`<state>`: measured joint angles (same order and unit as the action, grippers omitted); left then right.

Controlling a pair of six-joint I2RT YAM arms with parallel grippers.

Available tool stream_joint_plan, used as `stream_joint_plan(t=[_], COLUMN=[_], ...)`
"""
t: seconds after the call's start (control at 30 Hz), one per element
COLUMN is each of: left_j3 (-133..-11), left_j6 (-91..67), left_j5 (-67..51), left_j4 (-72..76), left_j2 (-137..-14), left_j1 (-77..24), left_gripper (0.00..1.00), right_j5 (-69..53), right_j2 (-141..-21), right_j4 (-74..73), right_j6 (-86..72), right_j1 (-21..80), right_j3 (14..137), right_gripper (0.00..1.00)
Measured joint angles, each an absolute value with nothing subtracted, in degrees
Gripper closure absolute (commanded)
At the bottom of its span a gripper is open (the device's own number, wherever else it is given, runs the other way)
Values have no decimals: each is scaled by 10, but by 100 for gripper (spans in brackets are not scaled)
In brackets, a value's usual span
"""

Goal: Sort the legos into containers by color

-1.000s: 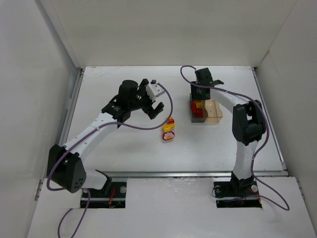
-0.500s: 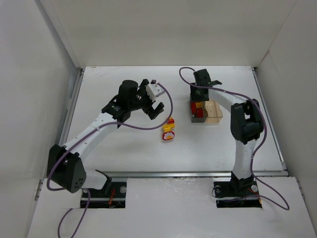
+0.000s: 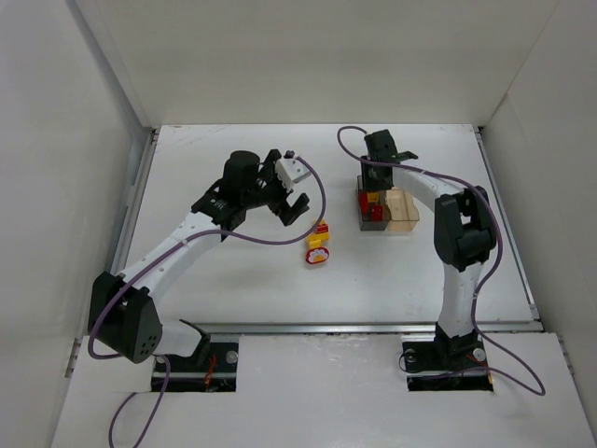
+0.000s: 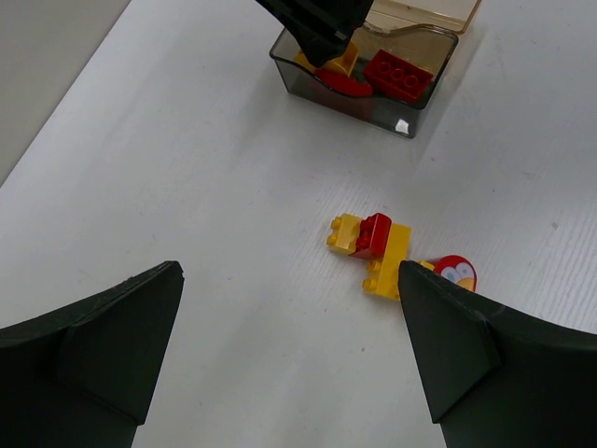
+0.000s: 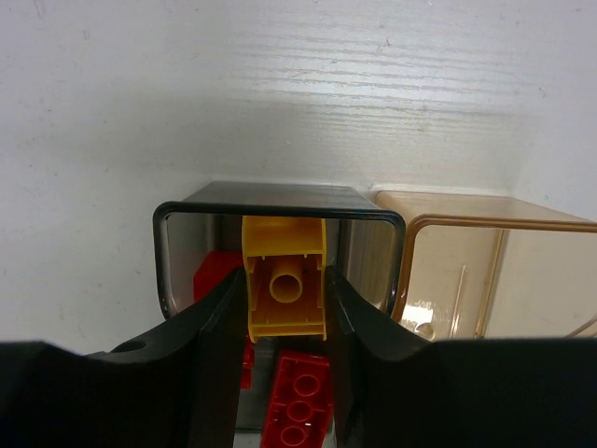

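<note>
Top external shows us, over the table (image 3: 233, 280), our left gripper (image 3: 289, 206) spread open, our right gripper (image 5: 284, 285) closed above the dark grey box (image 5: 280, 194), left of the amber box (image 5: 485, 224), on a yellow brick (image 5: 284, 245), and loose yellow-red bricks (image 4: 373, 243) lying near-left.

Two see-through boxes stand joined toward the counter's far right corner: one grey box (image 4: 373, 110) and one amber box (image 4: 424, 11). Two red pieces show in the grey one, a studded red brick (image 4: 399, 75) and a curved red piece (image 4: 347, 86). One yellow brick (image 5: 284, 285) sits in the right tool (image 5: 284, 308). Mid-counter lie four loose pieces: seemingly two yellow blocks (image 4: 392, 257), one small red block (image 4: 375, 233) and one round red piece (image 4: 455, 273) with a white face.
</note>
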<state>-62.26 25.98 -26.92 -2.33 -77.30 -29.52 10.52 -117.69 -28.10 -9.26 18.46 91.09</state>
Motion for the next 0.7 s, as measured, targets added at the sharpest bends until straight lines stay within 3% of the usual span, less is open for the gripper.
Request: stream_joint_plan(t=[0.33, 0.7], left_j3=[-623, -623], left_j6=[260, 260], left_j5=[-270, -275], left_j4=[-23, -23], left_j2=[-773, -773], left_j1=[-295, -295], left_gripper=[0, 0], right_j5=[112, 137], right_j2=[-1156, -1047], right_j4=[-291, -296], right_j6=[-93, -93], right_j1=[195, 201], right_j3=[911, 906], right_gripper=[100, 100])
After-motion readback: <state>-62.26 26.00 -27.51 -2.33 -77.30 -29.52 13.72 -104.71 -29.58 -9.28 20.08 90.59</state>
